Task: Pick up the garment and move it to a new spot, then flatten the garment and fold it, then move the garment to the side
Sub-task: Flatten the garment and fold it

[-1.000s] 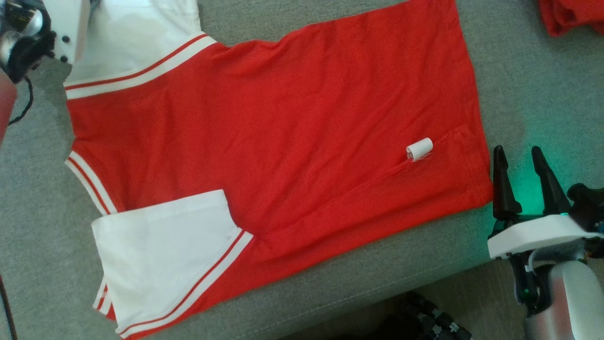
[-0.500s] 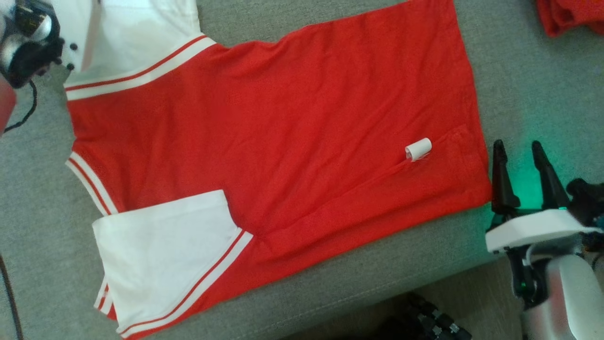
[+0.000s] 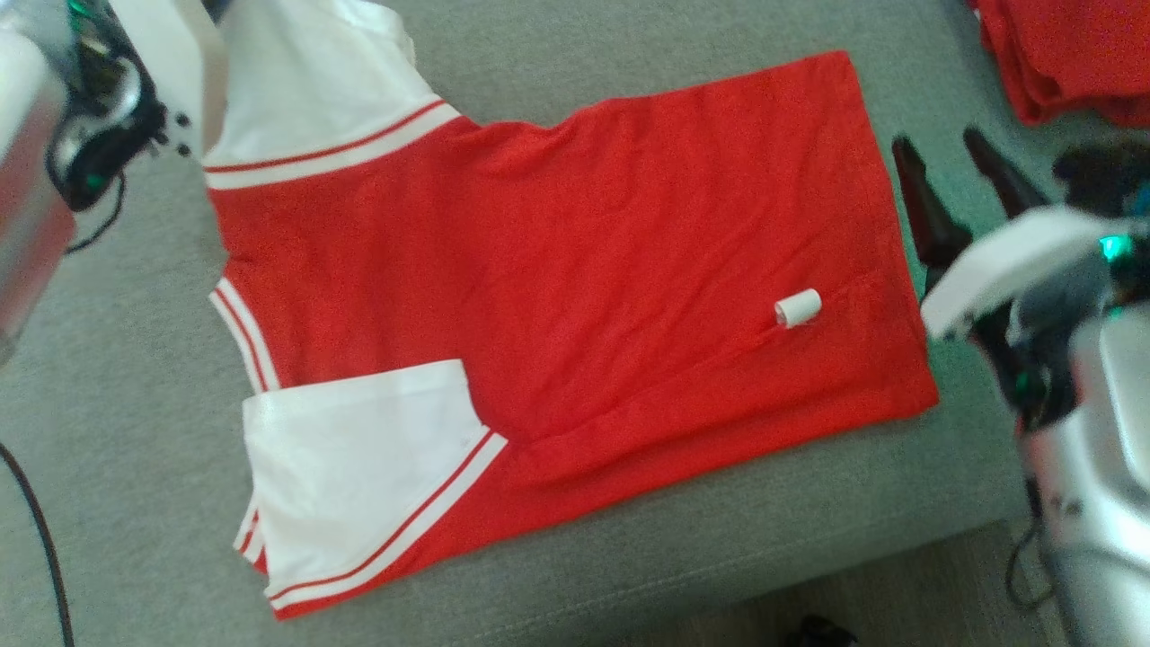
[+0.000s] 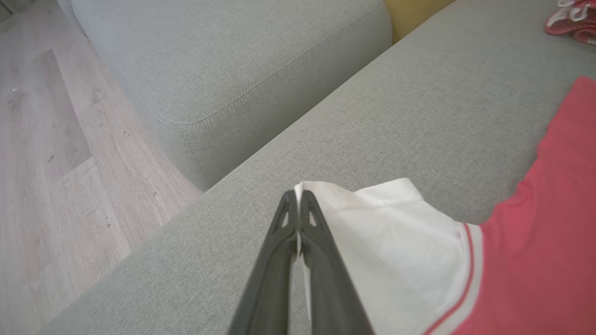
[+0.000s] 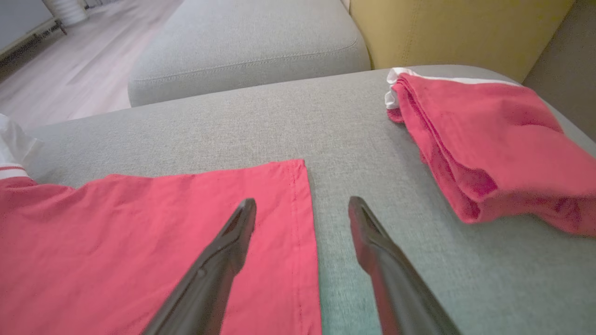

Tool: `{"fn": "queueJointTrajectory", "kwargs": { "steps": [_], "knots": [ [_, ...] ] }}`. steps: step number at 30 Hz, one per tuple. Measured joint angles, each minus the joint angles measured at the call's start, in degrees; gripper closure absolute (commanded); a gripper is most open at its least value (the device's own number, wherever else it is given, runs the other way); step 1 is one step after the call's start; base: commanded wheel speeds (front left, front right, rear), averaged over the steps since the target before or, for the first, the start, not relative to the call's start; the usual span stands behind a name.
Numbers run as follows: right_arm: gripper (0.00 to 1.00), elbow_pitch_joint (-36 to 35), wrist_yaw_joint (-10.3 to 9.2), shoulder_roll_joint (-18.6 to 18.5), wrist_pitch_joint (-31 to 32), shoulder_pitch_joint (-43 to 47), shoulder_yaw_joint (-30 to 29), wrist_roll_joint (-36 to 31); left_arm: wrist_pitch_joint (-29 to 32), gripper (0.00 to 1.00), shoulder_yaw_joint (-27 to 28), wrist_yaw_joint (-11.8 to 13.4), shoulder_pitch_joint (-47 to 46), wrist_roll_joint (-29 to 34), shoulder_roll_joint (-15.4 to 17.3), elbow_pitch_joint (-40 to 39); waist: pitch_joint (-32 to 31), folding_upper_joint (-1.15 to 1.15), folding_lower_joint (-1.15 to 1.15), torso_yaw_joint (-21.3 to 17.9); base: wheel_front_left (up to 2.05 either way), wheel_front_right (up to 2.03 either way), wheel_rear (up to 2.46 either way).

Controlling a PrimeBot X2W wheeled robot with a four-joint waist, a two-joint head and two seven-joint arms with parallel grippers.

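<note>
Grey woven sofa upholstery [image 3: 629, 557] forms the work surface, with a pale wooden floor [image 4: 56, 163] beyond its edge, a second grey cushion [image 4: 223, 60] next to it and a yellow backrest [image 5: 442, 28] behind. On the seat the garment [image 3: 584, 270], a red shirt with white sleeves trimmed in red and white stripes, lies spread out nearly flat, with a few shallow creases running across its body. One white sleeve [image 3: 359, 458] lies folded in over the red body along the near side. A small white rolled tag [image 3: 798, 308] sits on the red fabric close to the hem. The left gripper [image 4: 298, 197] has its two dark fingers pressed together on the edge of the other white sleeve [image 4: 386, 232], pinching the cloth at that sleeve's outer corner. The right gripper [image 5: 302, 209] is at the far hem corner with its fingers spread apart, one finger over the red fabric and the other over bare grey cushion, the hem edge running between them; whether the tips touch the cloth cannot be told. A folded red pile [image 5: 489, 144] with a bit of white showing lies apart from the garment, on the seat to the right.
</note>
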Motion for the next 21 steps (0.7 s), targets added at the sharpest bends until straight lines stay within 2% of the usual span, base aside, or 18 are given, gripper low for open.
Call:
{"fn": "queueJointTrajectory", "kwargs": {
  "steps": [5, 9, 13, 21],
  "knots": [
    [0.00, 8.89, 0.00, -2.59, 7.45, -9.61, 2.82, 1.72, -1.47, 1.00, -3.23, 0.00, 0.45, -0.91, 0.13, -2.35, -1.42, 0.00, 0.00, 2.44, 0.00, 0.00, 0.00],
    [0.00, 16.80, 0.00, -3.90, 10.24, -14.69, 4.36, 1.02, -1.97, 1.00, -5.36, 0.00, -0.18, -0.91, 0.40, -4.95, -1.23, 0.00, 0.00, 4.21, 0.00, 0.00, 0.00],
    [0.00, 24.09, 0.00, -4.83, 9.36, -19.12, 4.87, -3.74, -2.03, 1.00, -6.92, 0.00, -1.55, -0.91, 0.55, -7.43, -0.19, 0.00, 0.00, 5.46, 0.00, 0.00, 0.00],
    [0.00, 35.99, 0.00, -4.21, 6.81, -26.39, 4.63, -5.66, -2.46, 1.00, -8.82, 0.00, -2.97, -0.82, 0.86, -10.72, 1.72, 0.00, 0.00, 7.79, 0.00, 0.00, 0.00]
  ]
}}
